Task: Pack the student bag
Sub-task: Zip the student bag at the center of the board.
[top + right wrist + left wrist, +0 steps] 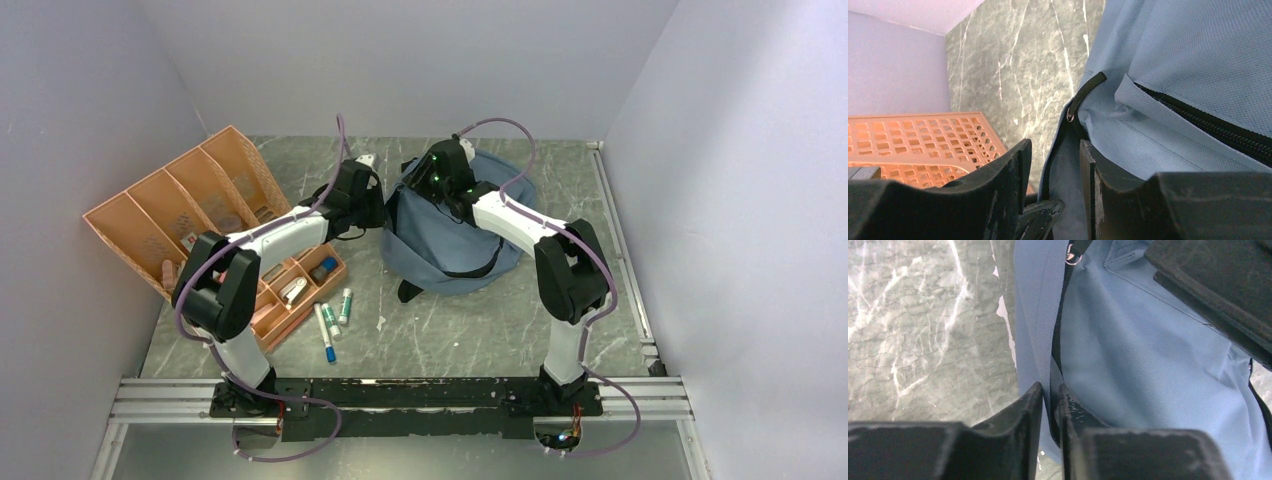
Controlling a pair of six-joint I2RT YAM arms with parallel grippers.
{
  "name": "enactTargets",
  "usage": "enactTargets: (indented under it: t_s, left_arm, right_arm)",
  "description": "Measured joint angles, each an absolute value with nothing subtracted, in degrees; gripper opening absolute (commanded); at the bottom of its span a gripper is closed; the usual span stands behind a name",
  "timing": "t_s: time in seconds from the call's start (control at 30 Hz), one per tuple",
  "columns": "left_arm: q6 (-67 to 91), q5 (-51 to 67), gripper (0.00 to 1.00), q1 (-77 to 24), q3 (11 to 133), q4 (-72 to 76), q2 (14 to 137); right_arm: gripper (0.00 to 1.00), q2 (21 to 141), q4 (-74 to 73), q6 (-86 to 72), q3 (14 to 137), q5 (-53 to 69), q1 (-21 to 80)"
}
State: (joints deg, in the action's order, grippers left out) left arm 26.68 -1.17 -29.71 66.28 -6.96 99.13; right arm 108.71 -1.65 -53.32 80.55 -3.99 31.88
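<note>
Top view, student bag: the grey-blue student bag (450,250) lies toward the far edge of the tabletop (450,330), just right of the middle, with a black strap across its near side.
Top view, arms: both reach over the bag's left end; the left gripper (378,205) is at its left edge, the right gripper (438,190) points down onto its top.
Top view, rest: an orange tray (190,200) stands along the left edge, with markers (330,325) lying just beside its near corner.
Left wrist, grip: the left gripper (1050,405) is pinched nearly closed on a fold at the bag's edge.
Left wrist, bag: blue fabric fills the right side, bare tabletop the left.
Right wrist, grip: the right gripper (1053,160) stands parted astride the bag's edge; the fabric lies against one finger, with a gap at the other.
Right wrist, bag: a black zipper (1208,125) runs along the fabric, and the zipper pull (1083,92) hangs just above the fingers.
Right wrist, rest: the orange tray shows at the lower left.
</note>
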Motion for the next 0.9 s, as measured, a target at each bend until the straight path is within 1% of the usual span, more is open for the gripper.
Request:
enactTargets:
  t_s: [0.07, 0.1, 0.3, 0.5, 0.9]
  left_arm:
    - [26.13, -0.19, 0.07, -29.74, 66.28, -6.72, 99.13]
    - [26.13, 0.19, 0.05, -29.74, 66.28, -6.63, 99.13]
    - [25.91, 2.11, 0.05, -30.55, 63.86, -4.82, 97.65]
    - [26.37, 2.83, 0.05, -34.41, 58.92, -3.27, 94.43]
    - [27.51, 3.44, 0.05, -35.11, 57.23, -2.57, 94.06]
  right_arm:
    - [0.44, 108.71, -1.61, -53.56, 80.55, -4.43, 31.83]
    - [0.44, 108.71, -1.56, -53.6, 80.53, -4.6, 31.83]
    - [0.44, 107.31, -1.17, -53.71, 77.32, -4.82, 31.7]
    - [0.43, 104.57, -1.17, -53.8, 74.11, -4.45, 31.51]
    - [0.4, 104.68, -0.64, -53.93, 74.37, -2.79, 30.98]
